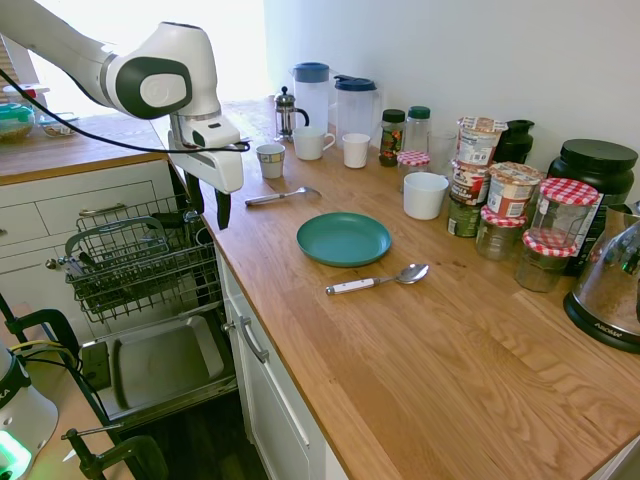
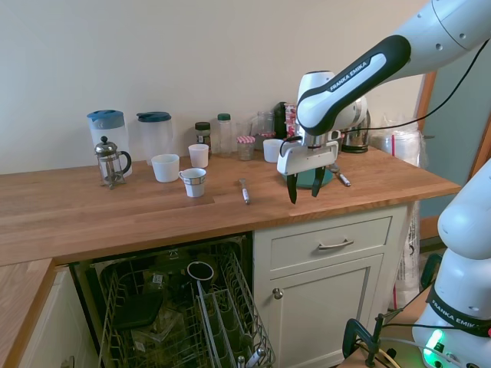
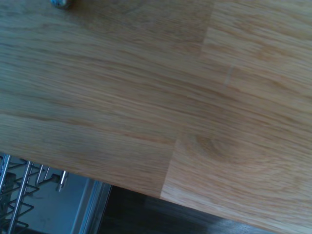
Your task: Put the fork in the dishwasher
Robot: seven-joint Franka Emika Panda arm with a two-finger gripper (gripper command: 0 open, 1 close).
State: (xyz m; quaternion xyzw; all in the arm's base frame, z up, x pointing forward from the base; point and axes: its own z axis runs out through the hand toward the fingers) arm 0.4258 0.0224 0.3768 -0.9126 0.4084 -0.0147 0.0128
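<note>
Fork (image 1: 281, 196): slim, whitish handle, broader silver head; lies flat on the counter (image 1: 420, 340) between the patterned cup (image 1: 270, 160) and the green plate (image 1: 343, 238), touching neither. Gripper (image 1: 208, 207) hangs at the counter's front edge near the fork, fingers spread, nothing between them. The first exterior view shows the dishwasher (image 1: 150, 300) with door down and rack (image 1: 135, 262) pulled out. Only the second exterior view looks down into the rack: a round-rimmed cup (image 2: 200, 271) and dark items. The wrist view shows wood grain and rack wires.

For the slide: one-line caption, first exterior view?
Open gripper hovers at the counter edge above the open dishwasher; fork lies untouched on the counter.
</note>
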